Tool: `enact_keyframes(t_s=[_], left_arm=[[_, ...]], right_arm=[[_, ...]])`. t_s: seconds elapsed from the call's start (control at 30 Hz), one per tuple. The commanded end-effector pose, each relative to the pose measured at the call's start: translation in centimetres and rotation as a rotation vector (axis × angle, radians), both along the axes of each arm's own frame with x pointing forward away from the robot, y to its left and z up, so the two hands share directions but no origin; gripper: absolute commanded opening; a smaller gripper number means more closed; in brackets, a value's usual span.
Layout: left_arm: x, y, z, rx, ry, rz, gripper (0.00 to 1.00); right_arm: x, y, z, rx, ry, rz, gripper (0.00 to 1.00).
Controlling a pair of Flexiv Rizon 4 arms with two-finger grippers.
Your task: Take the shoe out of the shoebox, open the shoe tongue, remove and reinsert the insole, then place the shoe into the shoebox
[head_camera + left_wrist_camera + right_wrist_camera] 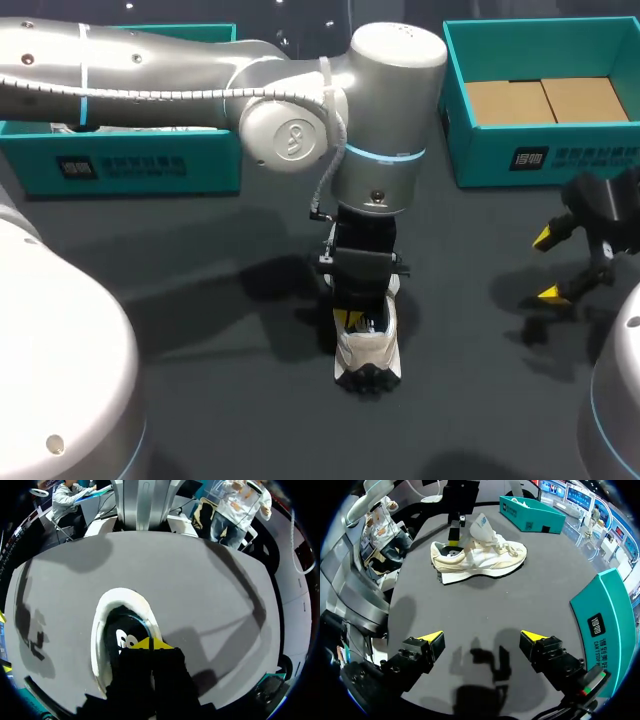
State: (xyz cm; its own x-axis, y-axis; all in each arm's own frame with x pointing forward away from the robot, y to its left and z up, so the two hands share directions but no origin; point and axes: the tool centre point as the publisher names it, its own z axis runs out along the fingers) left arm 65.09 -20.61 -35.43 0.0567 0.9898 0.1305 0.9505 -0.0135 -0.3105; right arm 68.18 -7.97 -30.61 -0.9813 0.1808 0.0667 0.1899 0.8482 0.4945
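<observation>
The tips of your left gripper (pixel 150 643) sit pressed together inside the shoe (pixel 368 345) at lower centre of the head view, perhaps pinching the insole (pixel 122 630). Your right gripper (pixel 548 265) hangs at the right edge, fingers wide apart, below the upper-right shoebox (pixel 540 160).

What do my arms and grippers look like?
The left arm and right arm are rounded silver-grey tubes with thin cyan rings. A ribbed grey cable runs along the left one. The left gripper and right gripper are black and blocky, with yellow tips.
</observation>
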Motion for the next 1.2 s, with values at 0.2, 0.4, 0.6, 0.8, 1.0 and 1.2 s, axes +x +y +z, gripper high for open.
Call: enact_keyframes(t_s=[0.2,0.4,0.6,0.8,1.0,1.2], left_arm=[[-0.8,-0.8,-3.0,0.026,-0.015,-0.008,0.00],[-0.7,-1.1,-4.3,-0.007,-0.038,0.015,0.00],[-0.6,-1.4,-2.4,-0.094,-0.079,0.034,0.00],[-1.0,-2.1,0.0,-0.191,-0.094,0.047,0.00],[-1.5,-2.9,-1.8,-0.156,-0.065,0.032,0.00],[-1.3,-3.4,-4.4,-0.140,-0.062,0.051,0.00]], right_arm=[[-0.2,0.0,0.1,-0.003,-0.001,-0.002,1.00],[-0.2,0.0,0.1,-0.003,-0.001,-0.002,1.00],[-0.2,0.0,0.1,-0.003,-0.001,-0.002,1.00],[-0.2,0.0,0.1,-0.003,-0.001,-0.002,1.00],[-0.2,0.0,0.1,-0.003,-0.001,-0.002,1.00],[-0.2,0.0,0.1,-0.003,-0.001,-0.002,1.00]])
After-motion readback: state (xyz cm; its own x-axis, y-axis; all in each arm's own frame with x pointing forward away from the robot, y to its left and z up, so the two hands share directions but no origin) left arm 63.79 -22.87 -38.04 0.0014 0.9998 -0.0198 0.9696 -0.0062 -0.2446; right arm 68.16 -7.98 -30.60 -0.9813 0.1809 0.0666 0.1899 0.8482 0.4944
